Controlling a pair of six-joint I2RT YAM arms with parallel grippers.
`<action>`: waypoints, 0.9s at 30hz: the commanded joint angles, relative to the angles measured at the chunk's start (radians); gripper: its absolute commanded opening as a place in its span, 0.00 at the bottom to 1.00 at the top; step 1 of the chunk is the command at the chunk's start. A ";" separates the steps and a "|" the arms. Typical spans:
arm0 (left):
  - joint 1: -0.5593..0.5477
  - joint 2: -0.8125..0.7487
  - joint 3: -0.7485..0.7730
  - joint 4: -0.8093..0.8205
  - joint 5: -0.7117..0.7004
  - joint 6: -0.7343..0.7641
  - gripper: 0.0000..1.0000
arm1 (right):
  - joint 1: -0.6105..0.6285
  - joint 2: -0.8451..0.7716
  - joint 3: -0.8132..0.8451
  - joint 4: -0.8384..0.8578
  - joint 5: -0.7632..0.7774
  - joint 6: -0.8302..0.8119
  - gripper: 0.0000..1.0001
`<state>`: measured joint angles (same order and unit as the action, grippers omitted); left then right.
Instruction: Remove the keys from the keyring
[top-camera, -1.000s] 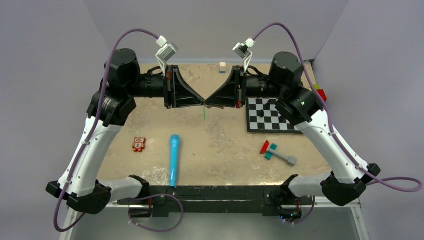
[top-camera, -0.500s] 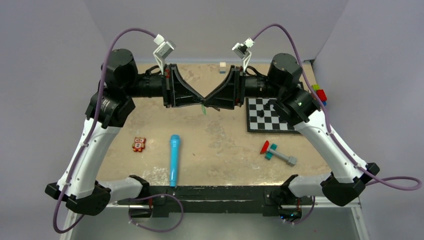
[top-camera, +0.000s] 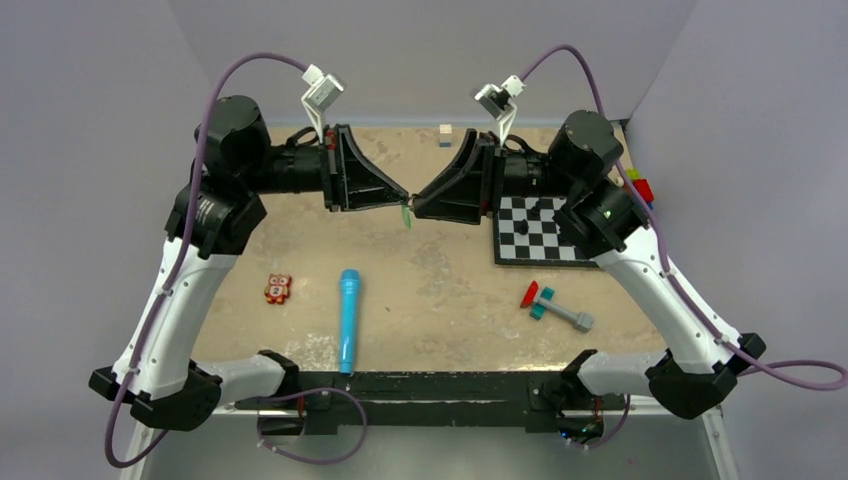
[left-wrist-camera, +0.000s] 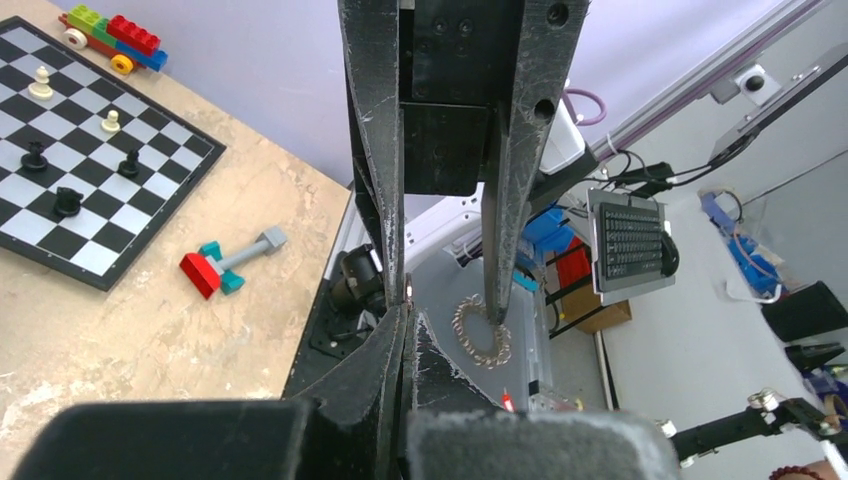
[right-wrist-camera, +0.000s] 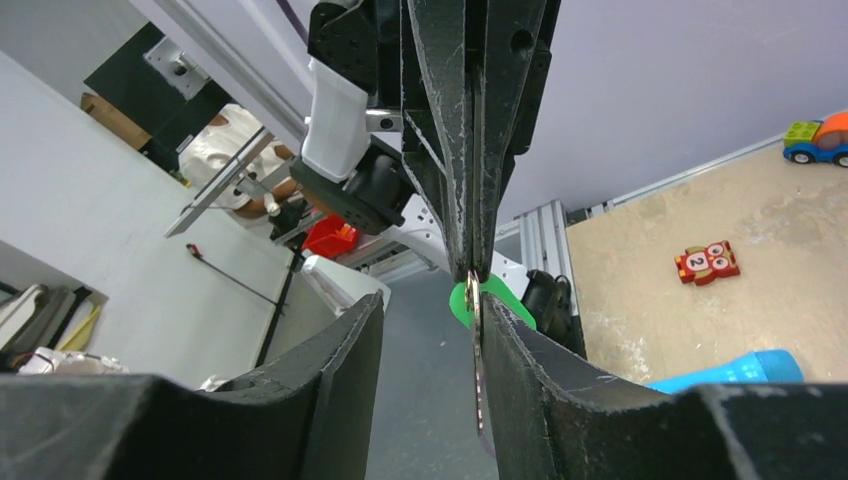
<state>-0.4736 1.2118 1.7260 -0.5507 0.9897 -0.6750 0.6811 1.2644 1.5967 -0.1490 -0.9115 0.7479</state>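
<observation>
The left gripper (top-camera: 404, 199) and right gripper (top-camera: 415, 206) meet in the air — both pinch the keyring (right-wrist-camera: 478, 345) tight. Next — slide the green key (right-wrist-camera: 487, 300) off, I think.

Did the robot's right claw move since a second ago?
Yes. In the top view the right gripper has turned slightly, and the arm behind it now sits farther right over the checkerboard.

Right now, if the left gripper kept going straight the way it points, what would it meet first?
The right gripper. The left gripper points at it tip to tip above the table, with only the small green key between them.
</observation>
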 joint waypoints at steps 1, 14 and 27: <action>0.000 0.008 0.065 -0.003 -0.027 -0.078 0.00 | -0.004 -0.023 0.001 0.067 -0.047 0.011 0.43; 0.001 0.015 0.077 0.024 -0.040 -0.164 0.00 | -0.005 -0.012 0.007 0.115 -0.036 0.042 0.32; 0.003 0.009 0.072 0.101 -0.026 -0.250 0.00 | -0.004 -0.008 0.002 0.129 -0.044 0.044 0.12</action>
<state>-0.4736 1.2266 1.7718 -0.5121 0.9695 -0.8742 0.6773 1.2633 1.5902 -0.0856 -0.9329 0.7837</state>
